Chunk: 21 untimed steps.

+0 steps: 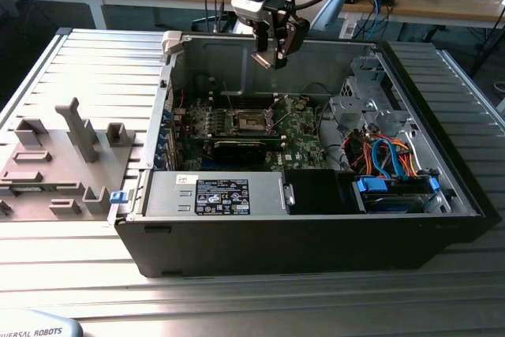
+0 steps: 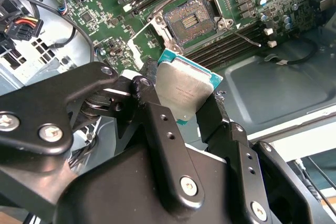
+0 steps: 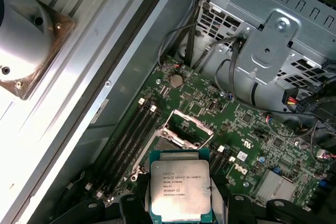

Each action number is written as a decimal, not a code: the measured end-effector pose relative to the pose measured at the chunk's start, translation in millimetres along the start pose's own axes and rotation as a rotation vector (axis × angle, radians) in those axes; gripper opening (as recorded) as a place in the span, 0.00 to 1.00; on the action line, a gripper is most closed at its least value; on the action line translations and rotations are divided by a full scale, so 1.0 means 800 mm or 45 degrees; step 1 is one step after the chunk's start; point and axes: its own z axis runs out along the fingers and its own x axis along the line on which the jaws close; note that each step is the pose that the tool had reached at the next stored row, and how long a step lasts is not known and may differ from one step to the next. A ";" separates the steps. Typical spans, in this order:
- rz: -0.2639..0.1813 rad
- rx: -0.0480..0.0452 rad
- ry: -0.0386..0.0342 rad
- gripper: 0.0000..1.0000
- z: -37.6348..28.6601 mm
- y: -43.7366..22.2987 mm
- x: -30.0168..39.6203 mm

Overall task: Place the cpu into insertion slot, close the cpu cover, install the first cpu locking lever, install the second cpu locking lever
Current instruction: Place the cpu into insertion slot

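robotics lab, cluttered workbenches (image 1: 442, 5), open computer case (image 1: 300, 234)

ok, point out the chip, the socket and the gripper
chip (image 3: 180, 186), first wrist view, centre of its metal top
socket (image 2: 190, 20), second wrist view, dark pin field
gripper (image 2: 182, 92), second wrist view, midway between fingertips

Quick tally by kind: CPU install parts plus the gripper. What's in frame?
Gripper: 1
Chip: 1, held in the gripper
Socket: 1, empty
Cover: 1, open
Total: 4
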 end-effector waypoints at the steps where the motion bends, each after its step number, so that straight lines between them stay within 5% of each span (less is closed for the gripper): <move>1: 0.001 0.000 -0.0001 0.54 0.0000 0.0000 0.0000; 21: 0.075 -0.001 -0.0067 0.54 0.0004 0.0000 0.0000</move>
